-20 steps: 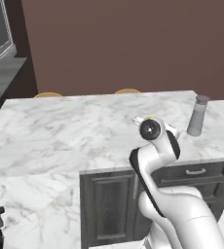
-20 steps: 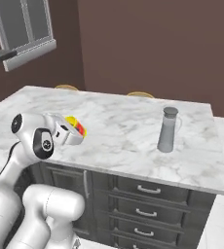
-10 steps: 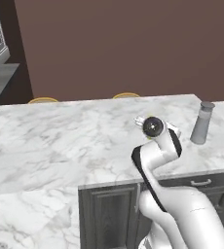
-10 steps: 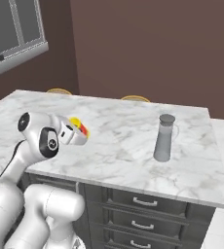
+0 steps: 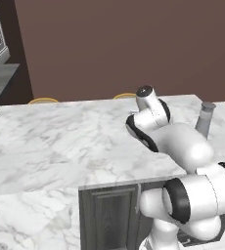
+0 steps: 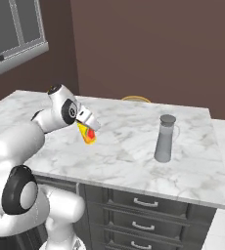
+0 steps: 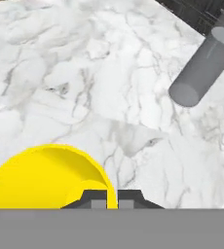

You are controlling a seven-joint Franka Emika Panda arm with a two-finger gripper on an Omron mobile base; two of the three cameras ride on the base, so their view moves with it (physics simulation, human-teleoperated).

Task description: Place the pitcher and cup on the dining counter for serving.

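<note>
My gripper [image 6: 86, 128] is shut on the rim of the cup [image 6: 89, 135], a small yellow tumbler with an orange-red mark, held tilted just above the dining counter [image 6: 129, 141]. In the hand view the cup's yellow rim [image 7: 46, 176] sits pinched at the gripper [image 7: 106, 203], with veined white marble [image 7: 109, 97] beneath. The pitcher [image 6: 164, 139], a tall grey cylinder, stands upright on the slab to the right of the cup, well apart from it. It also shows as the pitcher [image 5: 204, 119] behind my arm and as the pitcher [image 7: 201, 68] at upper right.
Dark grey drawers [image 6: 144, 215] run under the counter's near edge, and a cabinet door [image 5: 109, 215] shows below it. Yellow-rimmed stools [image 5: 43, 100] [image 6: 135, 98] stand along the far side by a brown wall. A window [image 6: 16, 34] is at upper left.
The whole picture has shifted, so the base has moved. My arm has risen and reached further over the counter with the cup still in its grip. The pitcher stays put.
</note>
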